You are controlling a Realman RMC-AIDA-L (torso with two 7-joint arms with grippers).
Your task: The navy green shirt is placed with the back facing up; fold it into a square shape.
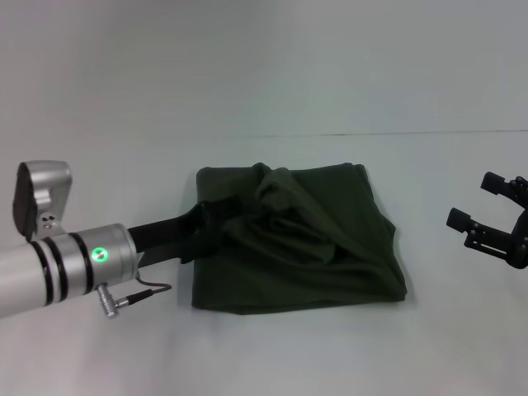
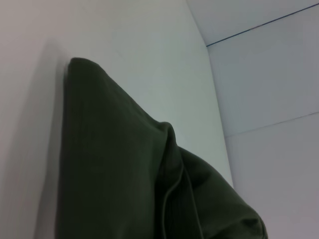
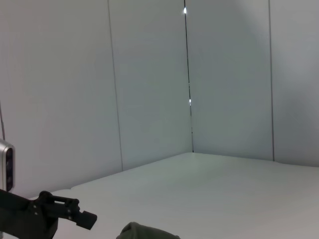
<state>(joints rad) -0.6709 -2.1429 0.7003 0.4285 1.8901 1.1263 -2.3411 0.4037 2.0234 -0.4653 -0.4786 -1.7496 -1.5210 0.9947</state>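
No text, label, brand, number or sign can be read in any of the three views. Only plain dark olive fabric is shown on the navy green shirt (image 1: 301, 239), with no lettering exposed on the folds that face up. A small green light is seen on the left arm's wrist ring (image 1: 101, 254), but no characters are carried by it.
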